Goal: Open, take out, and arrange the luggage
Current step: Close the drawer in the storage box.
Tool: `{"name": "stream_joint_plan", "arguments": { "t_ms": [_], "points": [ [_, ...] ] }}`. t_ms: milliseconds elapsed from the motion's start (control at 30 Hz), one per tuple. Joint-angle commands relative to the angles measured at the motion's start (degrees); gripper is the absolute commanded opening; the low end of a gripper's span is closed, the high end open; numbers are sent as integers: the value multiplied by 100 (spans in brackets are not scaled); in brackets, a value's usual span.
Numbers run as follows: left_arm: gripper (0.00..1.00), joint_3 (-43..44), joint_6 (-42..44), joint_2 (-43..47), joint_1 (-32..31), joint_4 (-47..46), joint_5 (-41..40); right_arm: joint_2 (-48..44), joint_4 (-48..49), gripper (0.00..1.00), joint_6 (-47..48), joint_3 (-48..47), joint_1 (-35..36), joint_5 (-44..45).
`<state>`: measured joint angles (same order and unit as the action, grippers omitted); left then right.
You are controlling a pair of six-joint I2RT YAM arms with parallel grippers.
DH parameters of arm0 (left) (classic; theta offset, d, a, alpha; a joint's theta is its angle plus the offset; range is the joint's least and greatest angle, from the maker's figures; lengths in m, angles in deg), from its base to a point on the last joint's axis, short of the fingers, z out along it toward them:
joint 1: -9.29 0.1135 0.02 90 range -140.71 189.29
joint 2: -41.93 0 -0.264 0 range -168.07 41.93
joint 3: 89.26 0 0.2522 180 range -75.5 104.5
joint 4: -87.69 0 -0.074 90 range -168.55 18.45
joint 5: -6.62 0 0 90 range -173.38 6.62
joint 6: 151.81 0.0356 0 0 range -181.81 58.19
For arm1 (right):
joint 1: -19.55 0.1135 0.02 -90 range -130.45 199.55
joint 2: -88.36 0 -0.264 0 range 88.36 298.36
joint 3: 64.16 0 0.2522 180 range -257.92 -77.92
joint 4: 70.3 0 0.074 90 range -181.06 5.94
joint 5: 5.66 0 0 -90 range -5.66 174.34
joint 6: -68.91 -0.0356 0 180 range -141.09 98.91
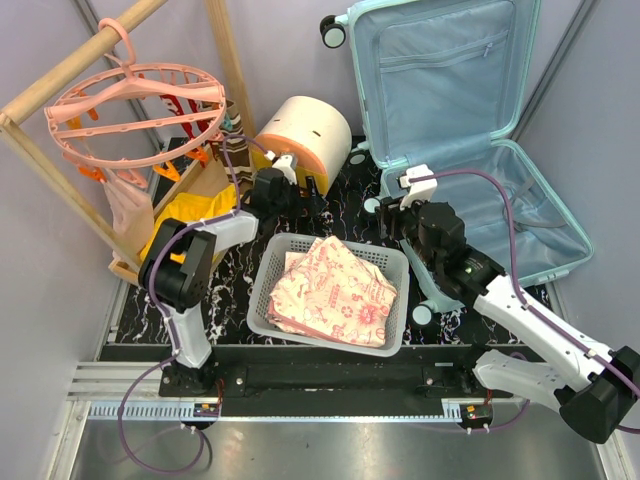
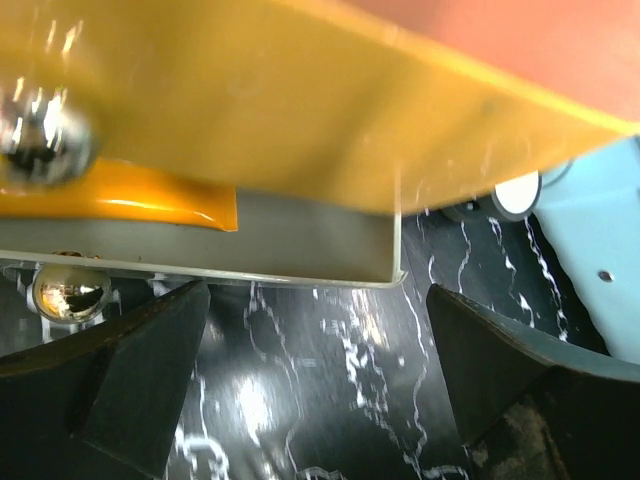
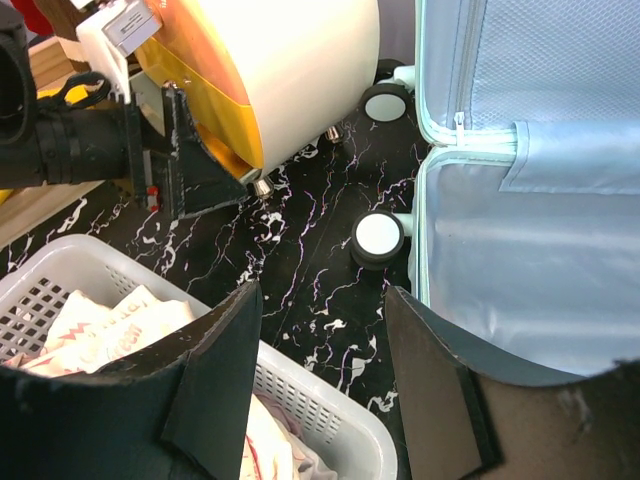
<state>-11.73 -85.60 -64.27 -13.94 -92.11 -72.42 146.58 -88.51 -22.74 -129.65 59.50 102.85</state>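
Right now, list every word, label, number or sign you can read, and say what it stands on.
No text here can be read.
Cloth in the basket: red print, perhaps lettering, too blurred to read.
White tag on the left arm: grey marks, too small to read.
Suitcase: no label shows.

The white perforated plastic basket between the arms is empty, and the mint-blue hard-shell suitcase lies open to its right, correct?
Not empty: the top external view shows the white perforated plastic basket holding a folded pink patterned cloth. The mint-blue hard-shell suitcase does lie open to its right.
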Motion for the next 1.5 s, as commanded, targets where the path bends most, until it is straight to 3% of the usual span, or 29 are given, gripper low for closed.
{"name": "stream_joint_plan", "arguments": {
  "t_ms": [0,133,633,700,933,1067,1200,1367,1467],
  "points": [
    [99,435,428,-226,20,-805,248,-56,6,62,-72,22,-39,-4],
    [99,548,551,-314,20,-1183,371,-38,-3,62,-63,48,-39,22],
    [99,1305,1140,-631,20,-938,539,-73,-74,62,-292,110,-338,-198],
    [99,578,1079,-201,11,-1288,486,-126,-91,62,-310,136,-364,-207],
    [99,-627,1508,1108,-279,-1518,-294,-13,-109,64,-581,145,-592,-495],
    [99,-962,1799,1715,-560,-1246,-656,172,-83,64,-924,171,-1207,-1242],
    [99,-1428,2001,2470,-911,-1052,-1051,252,-74,64,-1381,206,-2356,-2278],
    [99,-2138,1686,4095,-982,-763,-1377,-353,-74,65,-1610,408,-3316,-2764],
    [99,-2219,1448,4990,-930,79,-1693,-934,-135,65,-1584,593,-3844,-2861]
  ]
}}
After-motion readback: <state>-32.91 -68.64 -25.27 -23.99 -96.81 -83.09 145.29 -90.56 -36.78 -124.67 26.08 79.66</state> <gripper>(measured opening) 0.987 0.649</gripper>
